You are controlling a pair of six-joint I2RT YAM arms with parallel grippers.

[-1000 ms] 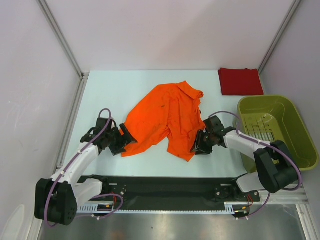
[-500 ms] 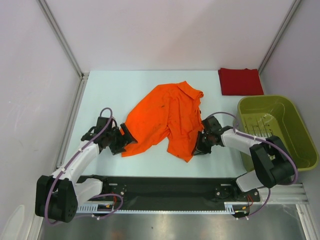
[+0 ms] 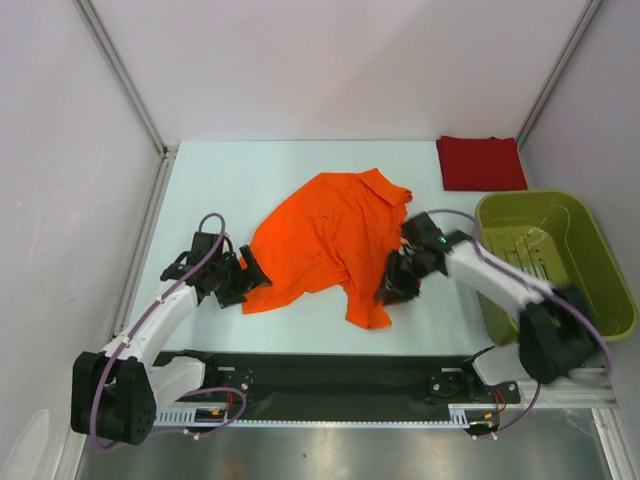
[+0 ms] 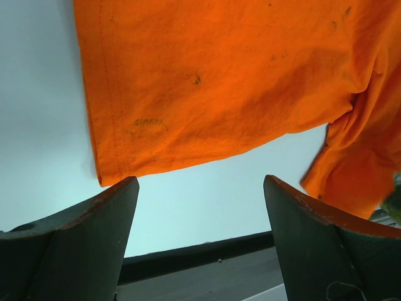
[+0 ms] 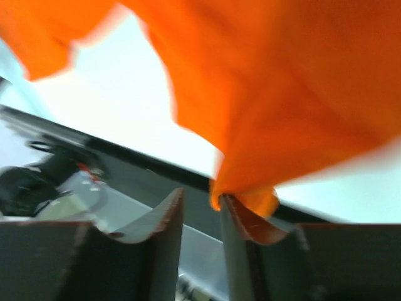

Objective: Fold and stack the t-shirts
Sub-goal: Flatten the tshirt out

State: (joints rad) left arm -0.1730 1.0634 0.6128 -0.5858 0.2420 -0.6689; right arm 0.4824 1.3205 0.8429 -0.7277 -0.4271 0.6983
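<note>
Pale table [image 3: 215,190] inside white walls, nothing on it but the work. Orange shirt [image 3: 325,235] sits mid-table, rumpled and skewed, collar toward the far side, one flap doubled over on its right. Not flat, so no fold is possible yet. Dark red shirt [image 3: 480,163] is already a neat rectangle at the far right corner, well apart, and that looks like the stack spot. Right gripper [image 3: 392,288] is on the orange shirt's right edge; the wrist view shows its jaws slightly apart and opening, a bunched point of cloth outside the gap against the right finger, lifted off the table. Left gripper [image 3: 252,280] sits at the shirt's near-left hem corner, jaws spread wide, nothing between them, the hem just ahead. Step in hand, as I read it: spread the shirt flat. Suggest the left goes in low and takes the hem corner, one layer only, before the right pulls. Then draw both outward together and lay the shirt down taut. Pulling with the right alone probably just drags the whole shirt sideways. That pinch looks shallow, so it may slip. Green basket [image 3: 530,198] is close on the right; watch the elbow.
</note>
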